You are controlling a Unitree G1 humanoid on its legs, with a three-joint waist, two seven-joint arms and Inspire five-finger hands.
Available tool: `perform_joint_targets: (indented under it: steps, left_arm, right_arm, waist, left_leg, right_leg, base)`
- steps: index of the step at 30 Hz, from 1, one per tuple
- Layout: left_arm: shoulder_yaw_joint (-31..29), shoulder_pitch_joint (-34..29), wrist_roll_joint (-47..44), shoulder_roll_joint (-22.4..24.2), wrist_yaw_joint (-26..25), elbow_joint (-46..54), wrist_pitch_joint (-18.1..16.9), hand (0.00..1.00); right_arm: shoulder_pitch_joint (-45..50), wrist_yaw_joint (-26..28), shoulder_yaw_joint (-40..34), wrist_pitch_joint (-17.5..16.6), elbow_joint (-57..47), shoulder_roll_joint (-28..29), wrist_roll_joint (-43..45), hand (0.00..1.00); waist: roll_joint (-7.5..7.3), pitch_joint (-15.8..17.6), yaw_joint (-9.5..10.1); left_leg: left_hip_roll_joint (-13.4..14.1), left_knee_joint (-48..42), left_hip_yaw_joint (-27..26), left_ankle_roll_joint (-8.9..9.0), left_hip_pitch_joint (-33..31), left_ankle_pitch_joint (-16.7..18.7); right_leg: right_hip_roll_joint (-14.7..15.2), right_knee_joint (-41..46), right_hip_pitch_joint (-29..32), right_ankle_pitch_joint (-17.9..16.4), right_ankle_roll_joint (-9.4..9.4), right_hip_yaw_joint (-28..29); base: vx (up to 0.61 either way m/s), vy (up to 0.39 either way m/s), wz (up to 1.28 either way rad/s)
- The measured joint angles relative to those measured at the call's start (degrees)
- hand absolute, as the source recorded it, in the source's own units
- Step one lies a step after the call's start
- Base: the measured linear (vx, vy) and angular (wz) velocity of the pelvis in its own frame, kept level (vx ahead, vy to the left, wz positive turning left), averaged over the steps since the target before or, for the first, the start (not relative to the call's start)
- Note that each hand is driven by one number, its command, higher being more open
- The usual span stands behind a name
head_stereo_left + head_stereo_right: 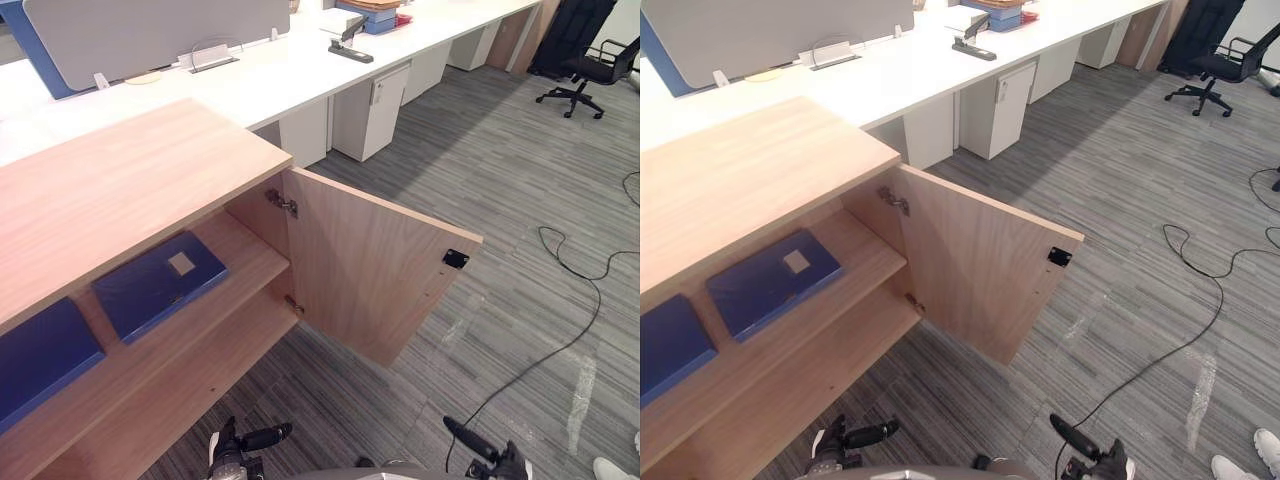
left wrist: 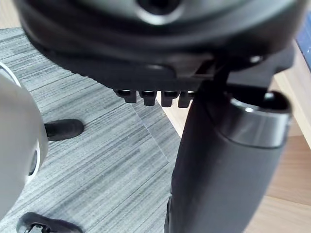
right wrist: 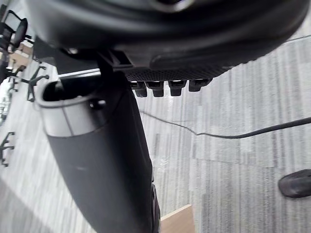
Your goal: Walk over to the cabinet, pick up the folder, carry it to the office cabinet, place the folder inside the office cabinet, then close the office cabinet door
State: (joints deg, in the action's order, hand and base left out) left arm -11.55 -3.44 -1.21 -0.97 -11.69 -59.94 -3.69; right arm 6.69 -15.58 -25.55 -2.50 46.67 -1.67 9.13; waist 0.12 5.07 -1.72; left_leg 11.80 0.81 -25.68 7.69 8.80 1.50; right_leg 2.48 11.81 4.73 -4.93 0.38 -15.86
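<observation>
A blue folder with a small pale label lies flat on the upper shelf of the wooden office cabinet. A second blue folder lies to its left on the same shelf. The cabinet door stands wide open, swung out over the carpet. My left hand hangs low at the bottom edge, in front of the lower shelf, open and empty. My right hand hangs low to the right of the door, also open and empty. In the wrist views each thumb stands straight over grey carpet.
A long white desk with a grey divider runs behind the cabinet, with a white drawer unit under it. A black office chair stands far right. A person's white shoe shows at the bottom right corner.
</observation>
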Motion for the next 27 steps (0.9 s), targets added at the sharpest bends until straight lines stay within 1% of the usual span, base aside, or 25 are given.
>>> perform_joint_targets:
  steps: [5, 7, 10, 13, 17, 20, 22, 24, 27]
  left_arm:
    - [1.6, -2.0, 1.7, -1.5, 0.5, 0.2, 0.0, 1.00]
    - [1.6, -2.4, 1.8, -1.6, 0.9, 0.2, 0.1, 1.00]
    - [1.5, -2.5, 1.8, -1.7, 1.7, 0.7, 0.1, 1.00]
    - [1.5, -2.8, 1.8, -1.8, 2.2, 0.7, 0.1, 1.00]
    - [1.1, -3.1, 1.7, -2.0, 2.3, 0.8, 0.1, 1.00]
    - [1.1, -3.2, 1.7, -2.3, 2.3, 0.8, 0.1, 1.00]
    - [1.1, -3.2, 1.6, -2.3, 2.3, 0.8, 0.1, 1.00]
    - [1.1, -3.3, 0.7, -2.3, 2.3, 0.8, 0.1, 1.00]
    - [1.2, -3.2, 0.2, -2.3, 2.3, 0.8, 0.1, 1.00]
  right_arm:
    - [-3.4, -0.1, 2.6, 0.0, -7.1, -1.2, -3.0, 1.00]
    - [-5.7, -0.1, 3.2, 0.0, -7.6, -2.3, -4.8, 1.00]
    - [-9.1, 0.0, 5.5, 0.0, -8.5, -5.3, -6.1, 1.00]
    - [-11.5, 0.2, 7.1, 0.0, -8.7, -7.5, -6.9, 1.00]
    - [-15.8, 0.3, 8.9, 0.0, -8.7, -9.9, -6.8, 1.00]
    - [-19.2, 0.3, 9.8, 0.0, -7.8, -10.7, -6.7, 1.00]
    - [-23.2, 0.5, 11.8, 0.0, -4.9, -12.2, -6.6, 1.00]
    - [-26.0, 0.5, 12.1, -0.1, -2.6, -12.5, -6.4, 1.00]
    - [-29.6, 0.0, 12.2, -0.1, 1.7, -13.4, -3.7, 1.00]
  waist:
    - [0.36, -0.4, 0.29]
    - [0.38, -0.8, 0.72]
    - [0.53, -1.0, 1.35]
    - [0.59, -1.5, 1.46]
    - [0.78, -1.9, 1.70]
    - [0.90, -2.0, 1.82]
    - [0.98, -2.0, 1.87]
    - [1.00, -2.0, 1.94]
    - [1.01, -2.0, 2.29]
  left_leg:
    - [-0.5, 1.7, 1.6, -0.12, -0.1, -1.6]
    - [-0.7, 2.3, 2.3, -0.42, -0.7, -2.2]
    - [-1.2, 2.9, 3.4, -0.85, -1.0, -3.1]
    - [-1.5, 2.9, 4.6, -1.09, -1.1, -3.3]
    - [-2.1, 2.9, 5.7, -1.60, -2.1, -3.7]
    - [-2.2, 2.9, 6.2, -1.67, -1.9, -3.7]
    - [-2.3, 2.9, 6.8, -1.72, -2.1, -3.8]
    - [-2.3, 2.9, 7.5, -1.75, -2.2, -3.8]
    - [-2.4, 2.9, 7.8, -1.76, -2.4, -3.8]
  right_leg:
    - [-0.2, -3.8, -1.9, 2.4, -0.01, -1.4]
    - [-0.3, -5.0, -1.9, 3.4, -0.15, -1.8]
    - [-0.4, -7.2, -2.7, 5.1, -0.17, -2.7]
    - [-0.2, -9.1, -4.0, 6.2, 0.11, -3.5]
    - [0.0, -11.3, -4.1, 7.9, 0.36, -4.2]
    - [-0.1, -12.6, -5.1, 8.7, 0.18, -4.6]
    - [-0.1, -13.6, -5.7, 9.1, 0.24, -5.1]
    - [-0.2, -14.0, -6.1, 9.2, 0.26, -5.7]
    - [-0.3, -14.8, -6.5, 9.5, 0.28, -6.1]
  base:
    - [-0.03, 0.026, 0.14]
    - [-0.06, 0.016, 0.12]
    - [-0.07, 0.009, 0.17]
    - [-0.07, 0.014, 0.17]
    - [-0.07, 0.022, 0.10]
    - [-0.03, 0.011, 0.08]
    - [-0.03, 0.011, 0.12]
    - [-0.02, 0.007, 0.15]
    - [-0.01, 0.011, 0.08]
